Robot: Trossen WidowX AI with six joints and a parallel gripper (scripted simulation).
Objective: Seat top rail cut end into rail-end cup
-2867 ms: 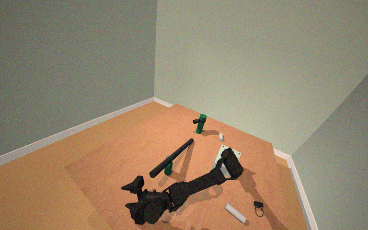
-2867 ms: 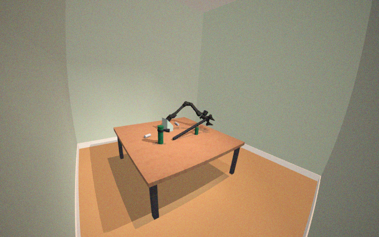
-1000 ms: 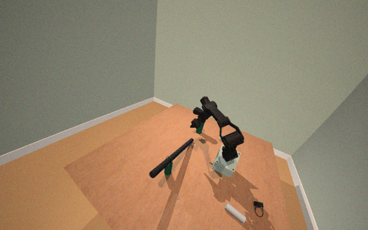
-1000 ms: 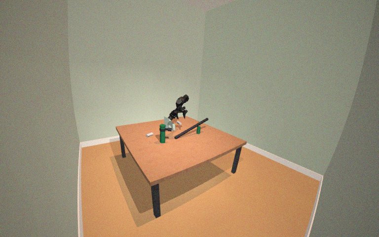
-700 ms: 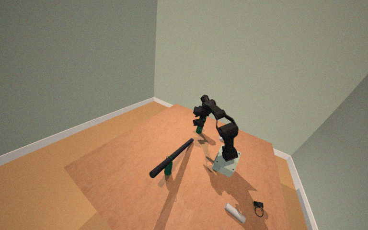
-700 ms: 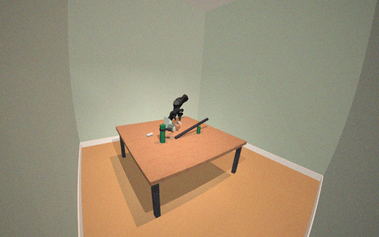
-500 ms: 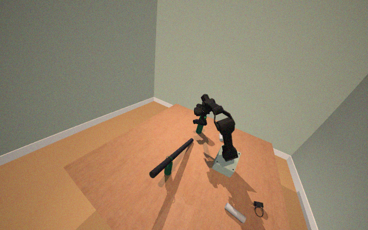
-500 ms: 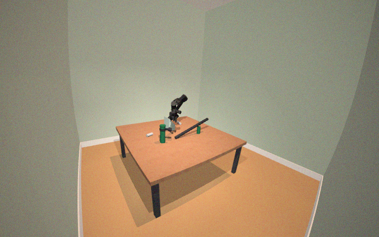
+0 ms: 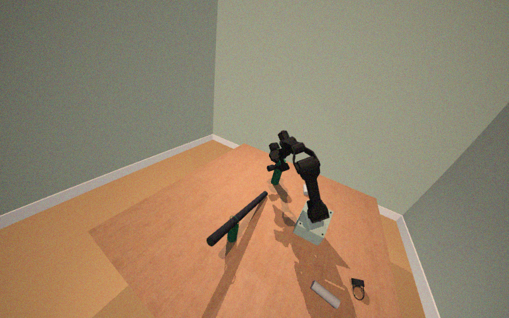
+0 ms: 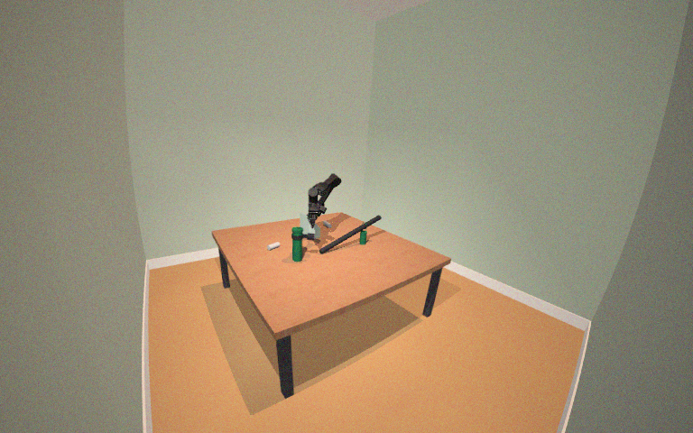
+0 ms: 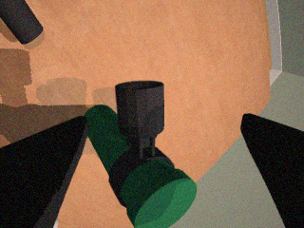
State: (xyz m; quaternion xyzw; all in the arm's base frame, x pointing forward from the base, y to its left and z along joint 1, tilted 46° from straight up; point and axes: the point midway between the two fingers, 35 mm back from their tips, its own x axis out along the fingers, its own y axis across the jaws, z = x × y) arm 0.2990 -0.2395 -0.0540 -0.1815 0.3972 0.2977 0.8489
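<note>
Wrist view | Claw point(image 9: 280, 161) point(image 10: 312, 225) point(image 11: 165, 122), wide and empty, hovers over end cup point(image 9: 270, 167) point(image 10: 309, 236) point(image 11: 140, 109) | Rail point(image 9: 240, 215) point(image 10: 352, 234) point(image 11: 23, 24) unseated | Step: likely cup alignment | Next: descend, grip cup

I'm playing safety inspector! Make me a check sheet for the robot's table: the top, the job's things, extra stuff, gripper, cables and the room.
Surface: wooden table, shadows across it.
Job's things: dark rail slants over the short green post, its lower end out of the cup. The cup hangs from the brace band near the top of the big green post.
Clutter: grey cylinder, black block with a ring, small white cylinder.
Gripper: open, nothing between its fingers, above the cup.
Cables: nothing seen.
Surroundings: greenish walls, white skirting, orange-brown floor.
</note>
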